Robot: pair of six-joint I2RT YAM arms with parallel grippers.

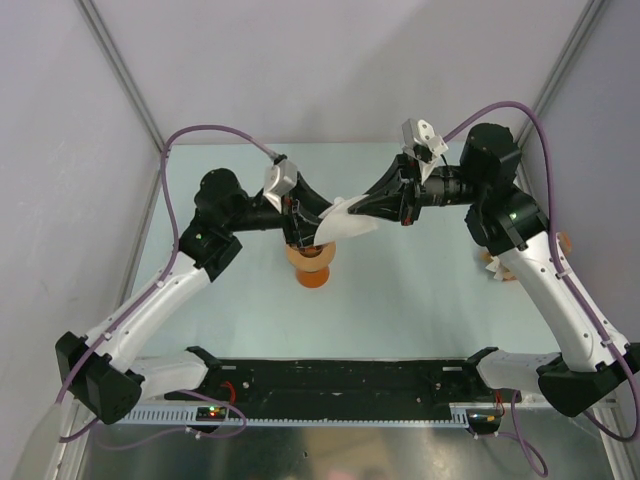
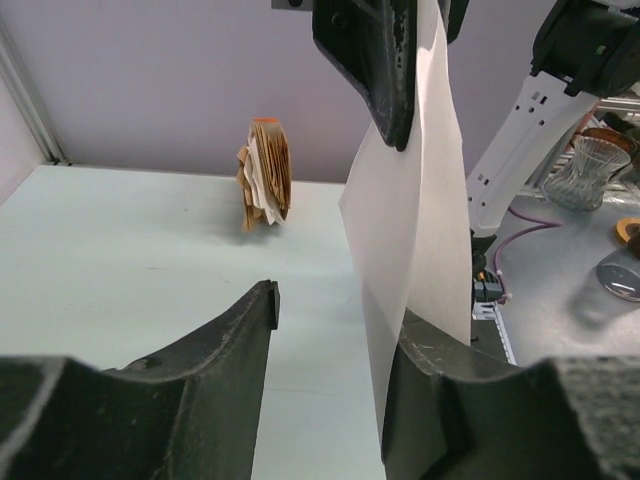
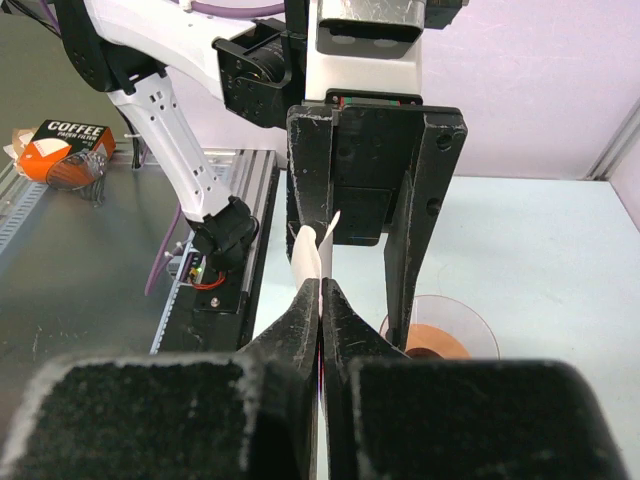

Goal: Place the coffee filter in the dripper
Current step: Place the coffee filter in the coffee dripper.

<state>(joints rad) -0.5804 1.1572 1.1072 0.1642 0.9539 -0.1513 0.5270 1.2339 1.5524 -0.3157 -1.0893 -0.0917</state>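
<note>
The coffee filter [image 1: 345,222] is pinched flat in the fully closed right gripper [image 3: 320,295]. The sheet is hung edge-down above the dripper [image 1: 313,268], offset toward the right arm. The left gripper [image 2: 335,312], about half open and holding nothing, is poised over the dripper, with 1 finger just beside the sheet.

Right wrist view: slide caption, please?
Right fingers pinch the coffee filter beside the open left fingers, with the dripper below.
</note>
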